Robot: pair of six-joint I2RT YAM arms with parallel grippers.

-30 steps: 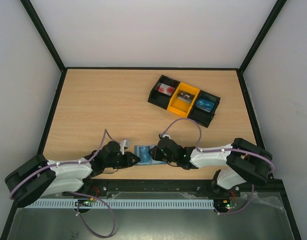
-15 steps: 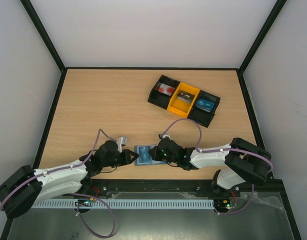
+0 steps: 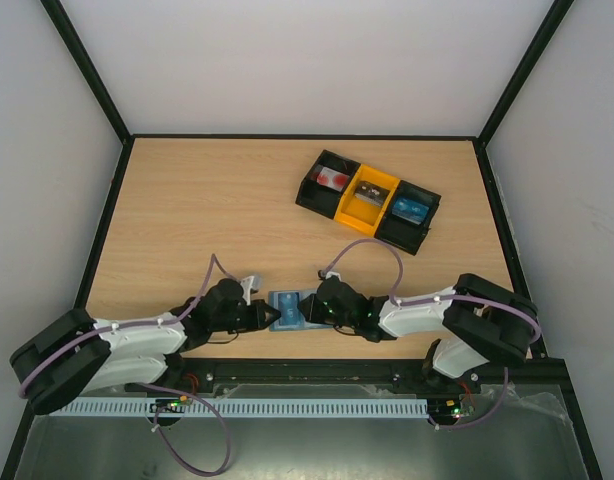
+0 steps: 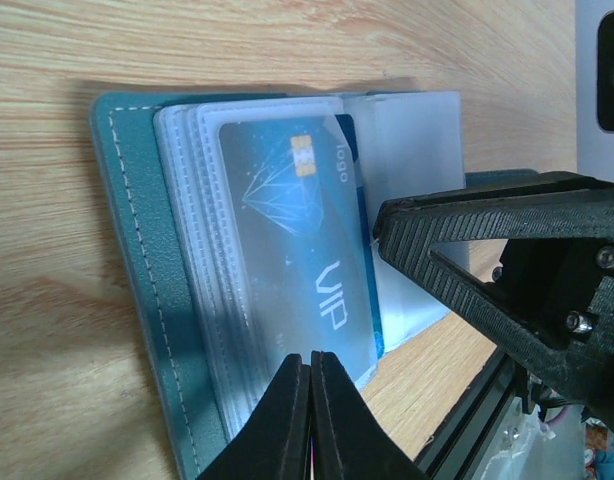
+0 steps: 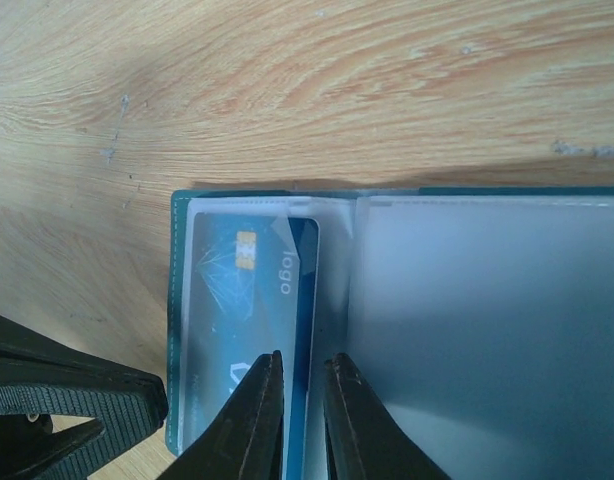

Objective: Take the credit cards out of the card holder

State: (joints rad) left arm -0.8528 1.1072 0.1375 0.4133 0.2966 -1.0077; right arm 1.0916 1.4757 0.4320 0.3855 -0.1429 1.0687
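The dusty-blue card holder (image 3: 284, 308) lies open near the table's front edge, between both grippers. In the left wrist view its leather cover (image 4: 137, 250) holds clear sleeves, with a bright blue card (image 4: 297, 240) in the top one. My left gripper (image 4: 310, 358) is shut, its tips resting at the near edge of that sleeve. My right gripper (image 5: 304, 360) is narrowly open, its jaws straddling the long edge of the blue card (image 5: 252, 290) beside the fold. In the top view the left gripper (image 3: 259, 315) and right gripper (image 3: 307, 308) flank the holder.
A black-and-yellow three-bin tray (image 3: 353, 214) stands at the back right. It holds a white card with red marks (image 3: 333, 179), a dark grey card (image 3: 367, 197) and a blue card (image 3: 409, 208). The table's front rail runs just in front of the holder.
My left arm stretched out low and came back, with its gripper staying at the holder's left edge. My right gripper sank slightly over the holder.
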